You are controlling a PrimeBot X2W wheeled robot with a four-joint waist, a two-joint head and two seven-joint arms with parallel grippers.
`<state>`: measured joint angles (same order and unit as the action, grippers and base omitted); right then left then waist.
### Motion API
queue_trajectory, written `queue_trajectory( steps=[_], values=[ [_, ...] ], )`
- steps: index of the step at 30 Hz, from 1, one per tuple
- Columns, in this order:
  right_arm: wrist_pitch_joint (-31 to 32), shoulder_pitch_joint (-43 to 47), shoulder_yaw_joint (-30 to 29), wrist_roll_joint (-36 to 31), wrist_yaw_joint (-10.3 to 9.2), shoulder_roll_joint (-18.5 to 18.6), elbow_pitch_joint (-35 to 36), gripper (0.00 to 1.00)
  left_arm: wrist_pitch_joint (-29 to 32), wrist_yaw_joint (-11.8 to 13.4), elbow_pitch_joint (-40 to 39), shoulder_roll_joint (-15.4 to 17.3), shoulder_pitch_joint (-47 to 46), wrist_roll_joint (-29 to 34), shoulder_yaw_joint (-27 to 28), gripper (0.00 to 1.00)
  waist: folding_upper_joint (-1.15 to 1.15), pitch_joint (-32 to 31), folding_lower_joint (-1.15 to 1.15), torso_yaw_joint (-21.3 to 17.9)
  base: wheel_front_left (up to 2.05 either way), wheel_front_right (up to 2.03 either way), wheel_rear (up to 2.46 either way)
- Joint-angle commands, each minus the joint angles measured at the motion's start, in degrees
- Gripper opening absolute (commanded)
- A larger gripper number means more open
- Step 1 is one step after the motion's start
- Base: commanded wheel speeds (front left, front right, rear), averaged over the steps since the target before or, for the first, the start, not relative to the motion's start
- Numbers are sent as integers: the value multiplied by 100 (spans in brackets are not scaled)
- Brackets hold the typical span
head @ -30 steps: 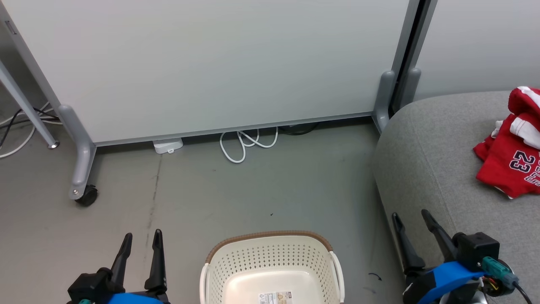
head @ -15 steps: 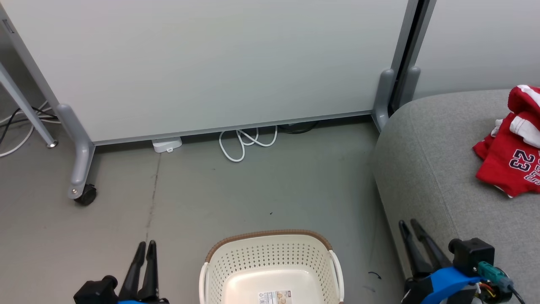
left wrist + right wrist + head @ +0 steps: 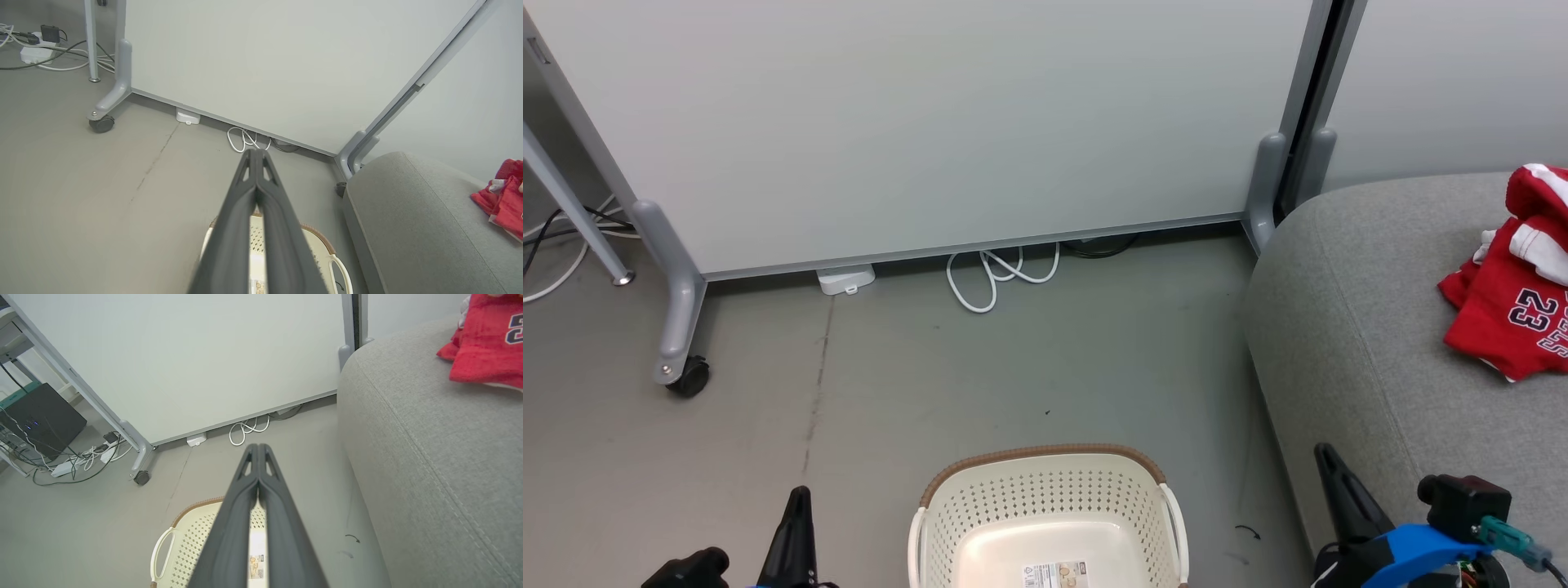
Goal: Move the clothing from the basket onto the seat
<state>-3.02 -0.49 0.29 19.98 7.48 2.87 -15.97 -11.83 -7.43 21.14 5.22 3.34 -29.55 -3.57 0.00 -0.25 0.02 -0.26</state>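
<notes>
Both my grippers are pressed shut on nothing. Left gripper (image 3: 799, 495) sits low on the floor (image 3: 931, 367) side of the basket (image 3: 1045, 451), fingers together to the tip in my left wrist view. Right gripper (image 3: 1325, 451) is the same, fingers together, hanging over the seat's rounded end.

Clothing (image 3: 1507, 318) lies on top of the seat (image 3: 1356, 327), well back from that rounded end and far from the basket. It's a bunched red pile with white trim and the 23 showing. I can't split it cleanly into two pieces.

The basket stands on the floor just beside the seat's end. What shows of its bottom is bare apart from a label (image 3: 1055, 574). Its near part is cut off.

My read is that the transfer is not done yet. What's left is to pick up the clothing and put it in the basket.
</notes>
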Motion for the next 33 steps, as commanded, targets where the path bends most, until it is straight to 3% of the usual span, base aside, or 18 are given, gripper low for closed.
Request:
queue_trajectory(
  steps=[1, 33],
  values=[
    [51, -139, -45, 308, 0, 3, 106, 0, 64, -1, -125, 16, -194, -262, 77, 0, 0, 1, 0, 1, 0, 0, 0],
    [424, -341, -309, 3165, 1, 3, 160, 0, 796, -4, -382, -85, -538, -2738, 468, 0, 0, 13, -1, 8, 0, 0, 0]
  ],
)
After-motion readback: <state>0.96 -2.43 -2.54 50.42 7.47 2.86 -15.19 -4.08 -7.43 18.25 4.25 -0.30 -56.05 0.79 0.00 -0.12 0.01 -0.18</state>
